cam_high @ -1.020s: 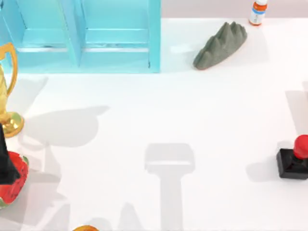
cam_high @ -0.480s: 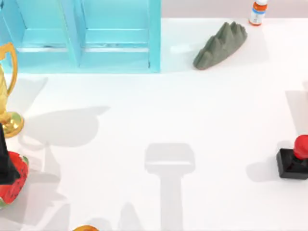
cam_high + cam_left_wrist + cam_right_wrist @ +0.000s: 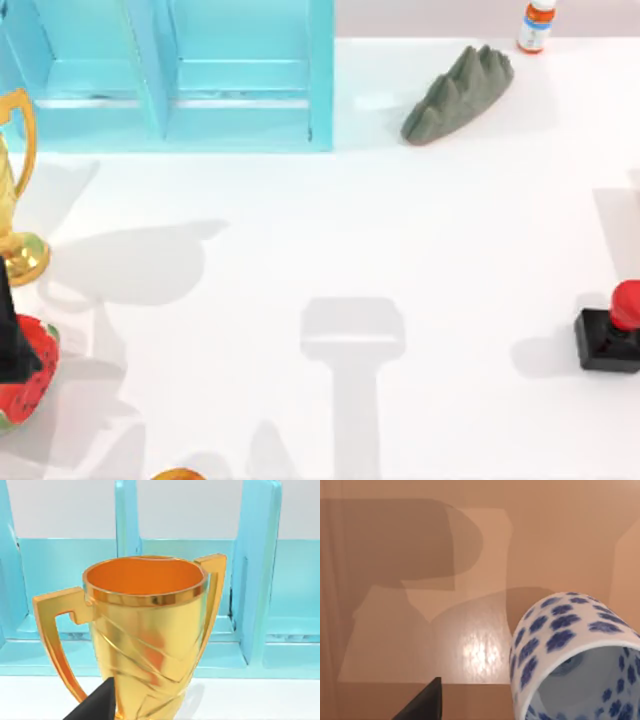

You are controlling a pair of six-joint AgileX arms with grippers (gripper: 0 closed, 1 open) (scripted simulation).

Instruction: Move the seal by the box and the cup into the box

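Two black fingertips are the only tool parts in the wrist views: one (image 3: 95,705) in the left wrist view before a tall gold two-handled trophy (image 3: 145,640), one (image 3: 422,702) in the right wrist view beside the white porcelain cup with blue flowers (image 3: 570,655). Grip on either side: cannot tell. Cup lies tipped, mouth toward the camera. Red-knobbed seal on a black square base (image 3: 612,330) stands upright, knob up, at the table's right edge, well apart from the turquoise compartmented box (image 3: 170,75).
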